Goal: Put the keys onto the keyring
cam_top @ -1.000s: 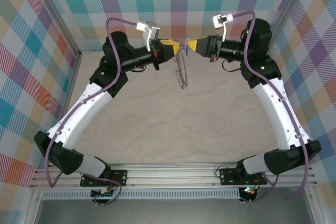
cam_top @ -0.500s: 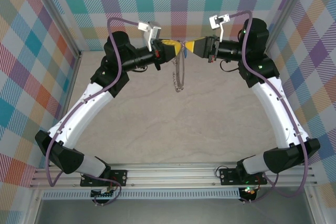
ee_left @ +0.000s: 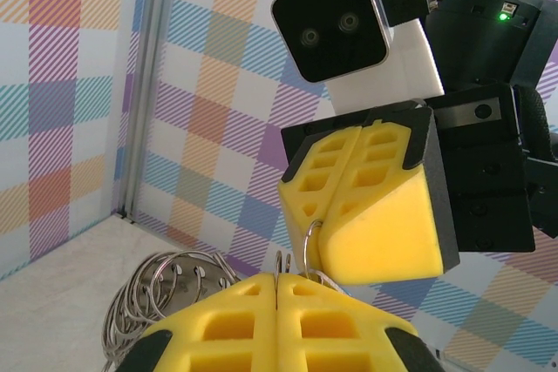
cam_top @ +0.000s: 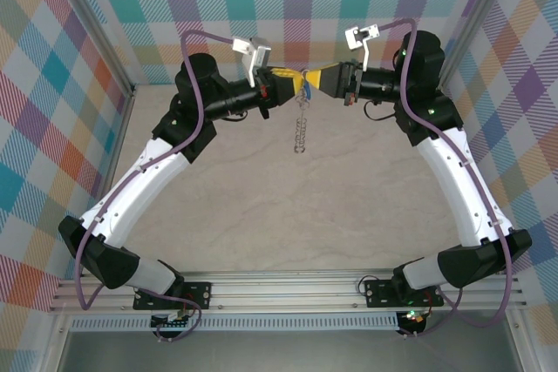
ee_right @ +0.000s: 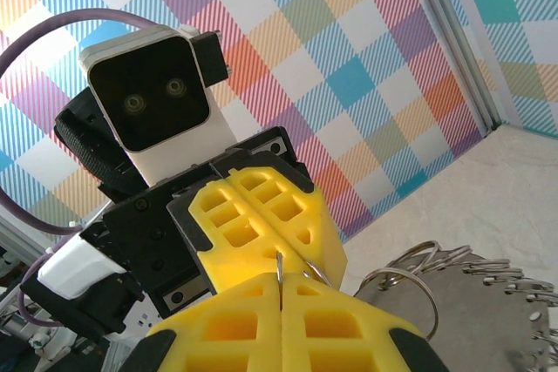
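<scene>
Fingers (ee_left: 227, 324) of left gripper (ee_left: 277, 280) and right gripper (ee_left: 340, 182) closed, meeting tip to tip at upper centre of the top view; left pinches the wire of the keyring (cam_top: 300, 128), which hangs below; a blue fleck at the junction is probably the key (cam_top: 307, 91). Advised: hold the keyring steady, feed slowly without twisting. No legible writing

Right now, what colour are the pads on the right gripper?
Yellow; the pads show best in the left wrist view.

Keyring (ee_left: 157, 289): lower part hidden behind left gripper (ee_left: 277, 289), cut off by bottom edge; key too small to tell from above.
</scene>
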